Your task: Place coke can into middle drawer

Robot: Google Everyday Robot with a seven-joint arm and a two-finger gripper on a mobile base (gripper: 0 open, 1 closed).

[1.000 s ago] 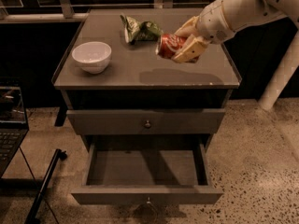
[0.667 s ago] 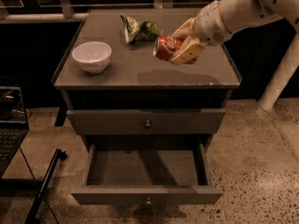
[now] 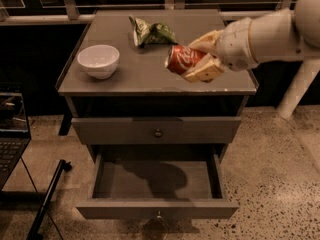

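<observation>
Clearly the gripper (image 3: 200,57) pinches the coke can (image 3: 181,59) between its 2 fingers, holding it tilted just above the cabinet top (image 3: 135,79). Well below it and nearer me, the middle drawer (image 3: 200,181) stands open. Best to clear the top's front edge first, then lower and release close to the floor.

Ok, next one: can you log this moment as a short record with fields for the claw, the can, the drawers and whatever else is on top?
claw: claw shut on the coke can, over the right part of the cabinet top
coke can: tilted onto its side, held, not in a drawer
middle drawer: middle drawer pulled open, low in front
upper drawer front: upper drawer front closed
other items: white bowl on the left, green snack bag at the back
task state: can not yet placed
</observation>
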